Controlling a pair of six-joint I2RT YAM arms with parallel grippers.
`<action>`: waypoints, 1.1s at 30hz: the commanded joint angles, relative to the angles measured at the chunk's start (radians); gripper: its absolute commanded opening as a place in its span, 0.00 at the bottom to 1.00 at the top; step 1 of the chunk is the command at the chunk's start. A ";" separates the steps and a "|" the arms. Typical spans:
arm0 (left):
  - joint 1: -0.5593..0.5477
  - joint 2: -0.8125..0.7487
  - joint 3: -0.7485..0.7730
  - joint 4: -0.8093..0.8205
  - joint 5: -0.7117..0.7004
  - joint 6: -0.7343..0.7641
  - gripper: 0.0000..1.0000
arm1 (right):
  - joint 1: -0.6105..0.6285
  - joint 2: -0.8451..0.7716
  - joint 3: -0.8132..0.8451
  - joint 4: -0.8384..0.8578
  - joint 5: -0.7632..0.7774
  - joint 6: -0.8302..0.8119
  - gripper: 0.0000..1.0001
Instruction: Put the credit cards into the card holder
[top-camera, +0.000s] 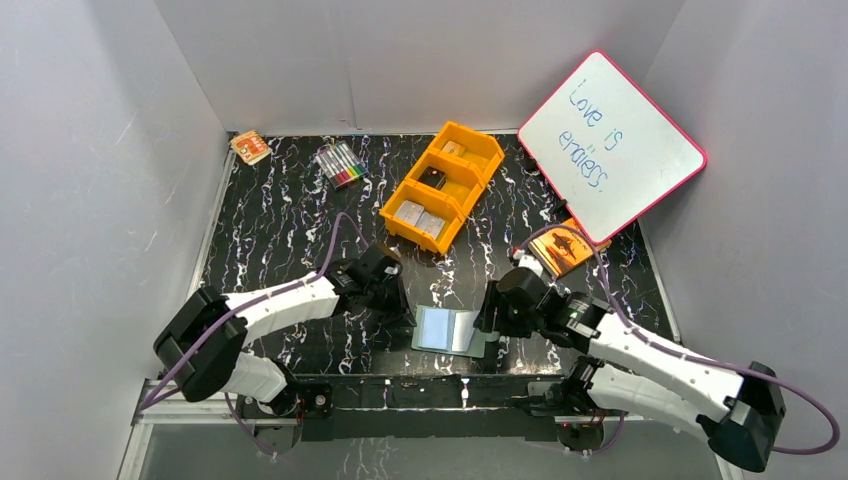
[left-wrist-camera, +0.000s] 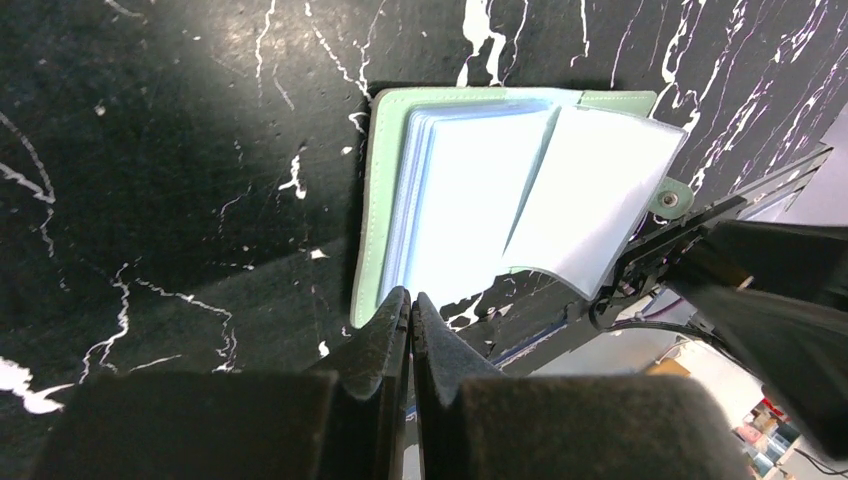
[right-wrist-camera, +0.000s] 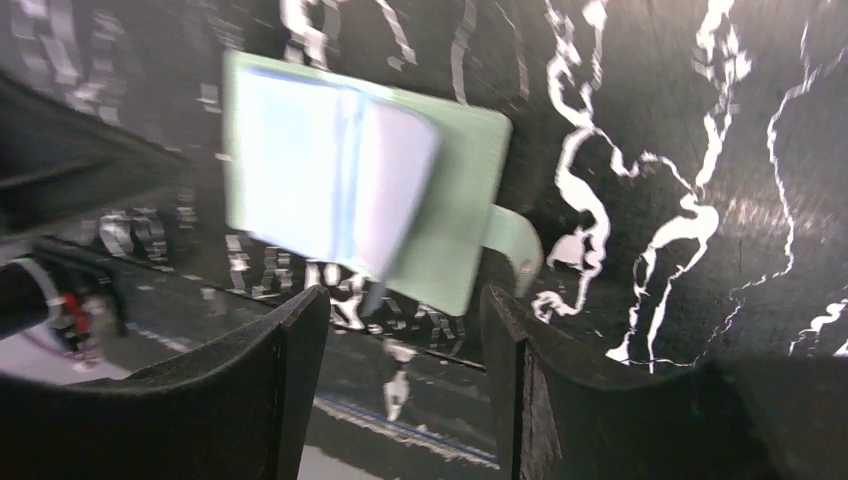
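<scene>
plainly, the card holder (top-camera: 450, 330) lies open on the black, white-veined table (top-camera: 280, 220), close to its near edge and between the two arms. it is a small sage-green square wallet; its open face shows a stack of clear, pale blue-grey pocket leaves, one of them curling up away from the others in the left wrist view (left-wrist-camera: 480, 200). a short green tab with a round snap button (left-wrist-camera: 672, 198) sticks out from one side. in the right wrist view the holder (right-wrist-camera: 350, 190) is blurred, though the green cover, pale leaves and tab can be made out.

the left hand (left-wrist-camera: 410, 300) is clenched, its two fingers pressed together with nothing between them, their tips at the edge of the green cover; whether they press on it cannot be told. the right hand (right-wrist-camera: 400, 310) is released, jaws spread with nothing between them, just beside the holder's tab side.

one card holder is in view. the credit cards (top-camera: 420, 218) are well apart from it in the orange three-compartment tray (top-camera: 478, 172): two pale ones lie side by side in its nearest compartment, and a black item (top-camera: 432, 177) sits in the middle one. elsewhere on the table are one pack of markers (top-camera: 341, 163), one small orange box (top-camera: 250, 147), and one pink-framed whiteboard (top-camera: 610, 140).
</scene>
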 joint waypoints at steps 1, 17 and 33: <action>-0.005 -0.080 -0.022 -0.047 -0.032 0.012 0.02 | -0.004 -0.051 0.196 -0.098 0.038 -0.102 0.65; -0.005 -0.214 -0.075 -0.117 -0.113 -0.002 0.04 | -0.006 0.283 0.141 0.386 -0.214 -0.119 0.56; -0.006 -0.385 -0.151 -0.110 -0.179 -0.034 0.42 | -0.053 0.403 -0.025 0.615 -0.291 -0.134 0.71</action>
